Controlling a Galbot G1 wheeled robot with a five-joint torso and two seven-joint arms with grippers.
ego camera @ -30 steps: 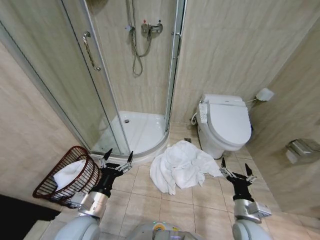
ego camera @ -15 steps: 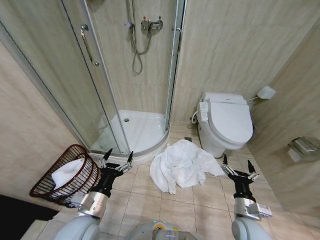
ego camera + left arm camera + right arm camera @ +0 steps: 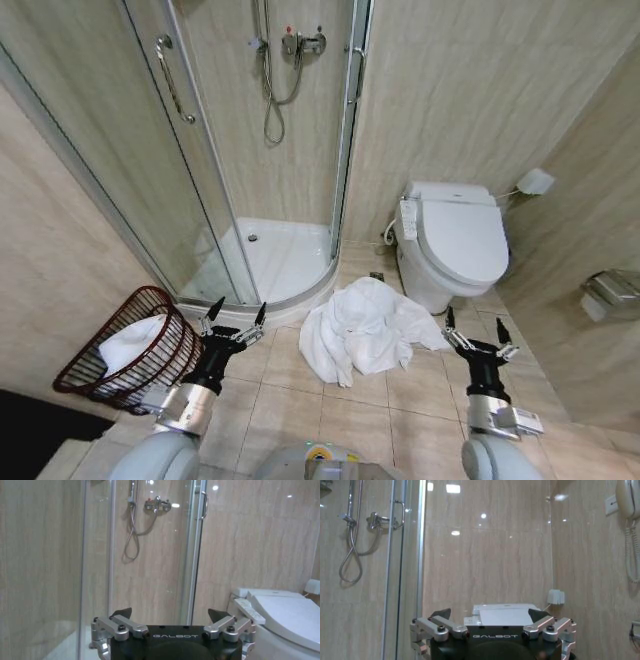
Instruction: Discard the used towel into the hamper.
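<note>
In the head view we see a crumpled white towel (image 3: 358, 331) lying in a heap on the beige tiled floor (image 3: 300, 410), a little below the centre of the frame, between the curved shower tray (image 3: 275, 262) and the white toilet (image 3: 455, 245). Its right edge reaches close to the toilet's base.

The hamper, a dark reddish-brown round wire basket (image 3: 135, 345), sits at the lower left of the frame, tilted with its open mouth turned toward us and leaning by the beige wall. A bundle of white cloth (image 3: 130, 345) already lies inside it.

Our left gripper (image 3: 235, 322) hangs low in the frame just to the right of the hamper and left of the towel, its dark fingers spread wide and holding nothing. Our right gripper (image 3: 478, 333) is at the lower right, just beyond the towel's right edge and below the toilet, fingers likewise spread wide and empty. Neither touches the towel.

In the left wrist view the left gripper (image 3: 170, 615) sits at the bottom of the frame with both fingertips apart, facing the glass shower door (image 3: 95, 555) and chrome shower hose (image 3: 132, 536), with the toilet (image 3: 280, 611) at the right edge. In the right wrist view the right gripper (image 3: 490, 615) is equally wide, with the toilet (image 3: 502, 614) straight ahead against the beige wall.
</note>
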